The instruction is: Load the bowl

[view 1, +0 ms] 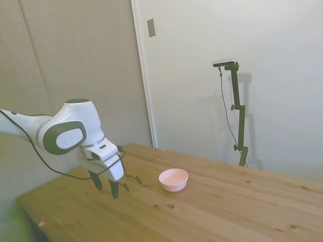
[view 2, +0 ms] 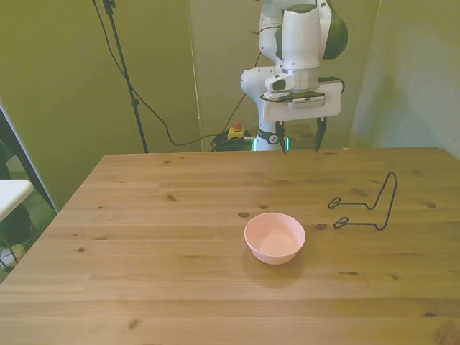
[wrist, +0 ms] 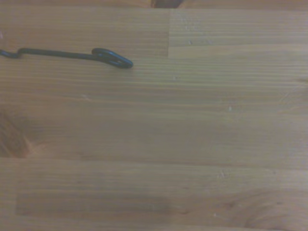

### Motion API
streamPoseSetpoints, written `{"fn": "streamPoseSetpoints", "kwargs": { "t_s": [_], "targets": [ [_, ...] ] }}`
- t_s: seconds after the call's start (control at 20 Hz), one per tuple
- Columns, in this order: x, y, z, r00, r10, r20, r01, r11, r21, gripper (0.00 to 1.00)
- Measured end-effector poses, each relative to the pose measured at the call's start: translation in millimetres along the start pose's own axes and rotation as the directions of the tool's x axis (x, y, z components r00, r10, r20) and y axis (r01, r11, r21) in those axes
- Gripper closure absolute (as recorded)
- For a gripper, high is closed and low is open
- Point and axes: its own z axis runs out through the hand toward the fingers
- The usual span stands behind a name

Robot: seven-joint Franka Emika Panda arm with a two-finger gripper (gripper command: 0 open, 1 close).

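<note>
Since the wrist view is soft and close, only a short stretch of the wire rack (wrist: 67, 54) shows there, a thin dark rod ending in a small loop, lying on bare wooden planks; the rest is cut off at the frame edge. In the side view the rack (view 1: 132, 178) is mostly hidden behind the gripper (view 1: 105, 187), just a bit of dark wire poking out lower left of centre. The arm's base end is cut off at the left edge of that frame.

Front view gives the rack (view 2: 369, 203) whole: a thin wire frame with one upright loop and two feet, right of centre, standing on the table (view 2: 144, 237). The bowl (view 2: 274, 238), pale pink, upright, nothing in it, sits just below frame centre, near the rack but apart from it. In the side view the bowl (view 1: 173, 179) sits centre frame, clear of the gripper.

The gripper (view 2: 302, 136) hangs in the upper middle of the front view, above the table's far edge, well apart from the bowl. Jaws are spread, released, gripping nothing. Cables and a small yellow box lie on the floor behind the arm, hard to make out.
</note>
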Motion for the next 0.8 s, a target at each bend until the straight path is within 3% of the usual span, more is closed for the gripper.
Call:
{"fn": "streamPoseSetpoints", "kwargs": {
  "t_s": [0.15,0.35,0.45,0.8],
  "targets": [
    [2.3,-1.1,-2.4,1.0,-0.011,-0.021,0.01,1.0,-0.027,0.0],
    [53.1,-17.6,-49.7,0.992,-0.042,-0.123,0.033,0.997,-0.068,0.0],
    [81.8,-29.6,-54.4,0.989,-0.041,-0.143,0.031,0.997,-0.075,0.0],
    [153.2,-81.0,-8.3,0.986,-0.008,-0.164,0.0,0.999,-0.052,0.0]
  ]
}}
